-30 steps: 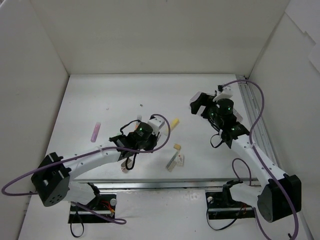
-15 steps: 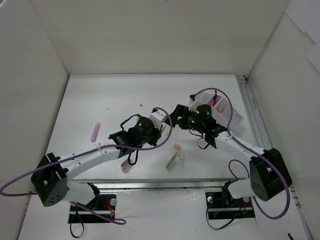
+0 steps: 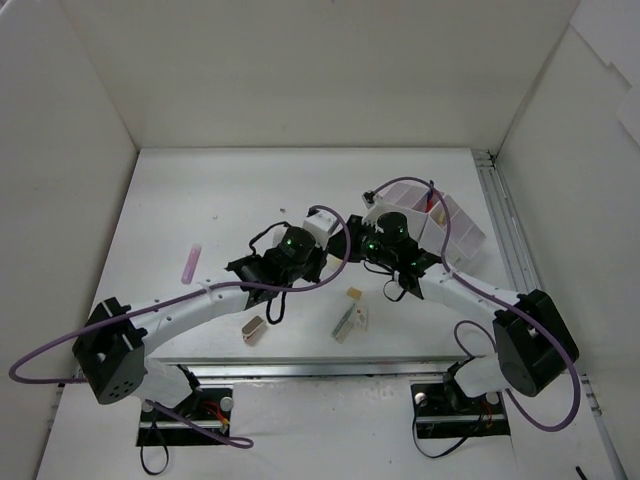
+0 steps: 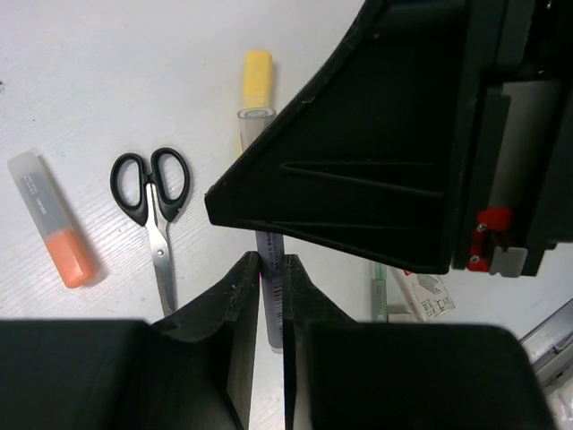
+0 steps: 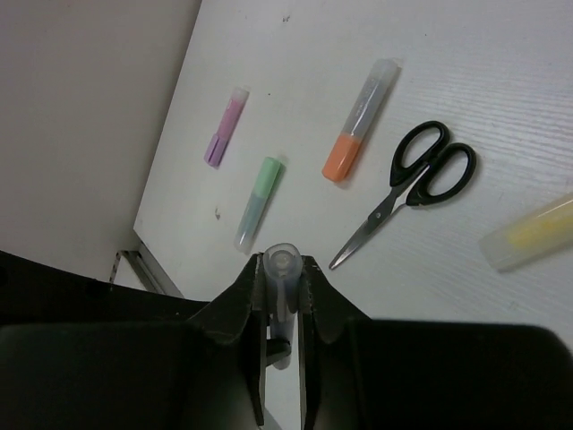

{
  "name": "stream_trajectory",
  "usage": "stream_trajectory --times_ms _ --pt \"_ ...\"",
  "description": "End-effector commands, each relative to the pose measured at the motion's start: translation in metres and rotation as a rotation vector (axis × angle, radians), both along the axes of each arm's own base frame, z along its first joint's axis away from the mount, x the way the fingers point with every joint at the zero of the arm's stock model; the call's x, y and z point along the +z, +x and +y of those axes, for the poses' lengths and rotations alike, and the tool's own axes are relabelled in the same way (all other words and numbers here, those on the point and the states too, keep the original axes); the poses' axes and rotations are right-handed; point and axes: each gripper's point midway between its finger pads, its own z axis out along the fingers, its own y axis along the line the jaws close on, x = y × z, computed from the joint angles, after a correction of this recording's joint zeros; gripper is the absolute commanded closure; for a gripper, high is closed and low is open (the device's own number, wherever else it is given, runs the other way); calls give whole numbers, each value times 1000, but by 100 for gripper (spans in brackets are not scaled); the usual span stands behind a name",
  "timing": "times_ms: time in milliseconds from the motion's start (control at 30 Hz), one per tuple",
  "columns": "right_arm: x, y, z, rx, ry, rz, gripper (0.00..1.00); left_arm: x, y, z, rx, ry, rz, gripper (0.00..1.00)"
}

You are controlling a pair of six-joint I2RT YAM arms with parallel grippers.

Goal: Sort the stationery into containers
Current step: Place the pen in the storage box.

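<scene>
A grey marker [image 4: 271, 291] with a clear cap [image 5: 283, 262] hangs above the table, gripped from both ends. My left gripper [image 4: 271, 300] is shut on its barrel. My right gripper [image 5: 282, 287] is shut on the capped end, and its black body fills the upper right of the left wrist view. In the top view the left gripper [image 3: 332, 238] and right gripper [image 3: 352, 230] meet at mid-table. Black-handled scissors [image 5: 412, 184], an orange marker [image 5: 358, 121], a yellow marker [image 5: 533, 233], a pale-green marker [image 5: 258, 202] and a purple marker [image 5: 226, 125] lie on the table below. The white divided tray [image 3: 462, 222] stands at the right.
A beige eraser [image 3: 253, 329] lies near the front edge under the left arm. Small items [image 3: 350, 320] sit front centre, with a small block [image 3: 353, 293] just behind them. White walls close in the table on three sides, and a rail runs along the right edge.
My right arm swung left from over the tray to the left gripper, and its jaws went from open to shut on the marker. The left arm moved slightly right and back.
</scene>
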Motion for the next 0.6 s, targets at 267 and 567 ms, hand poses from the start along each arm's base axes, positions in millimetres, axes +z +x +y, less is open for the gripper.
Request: stream_trajectory --times_ms 267,567 --pt "56 55 -83 -374 -143 -225 100 59 -1 0 -10 -112 -109 1" --pt "110 65 -275 -1047 -557 -347 100 24 -29 43 20 -70 -72 1"
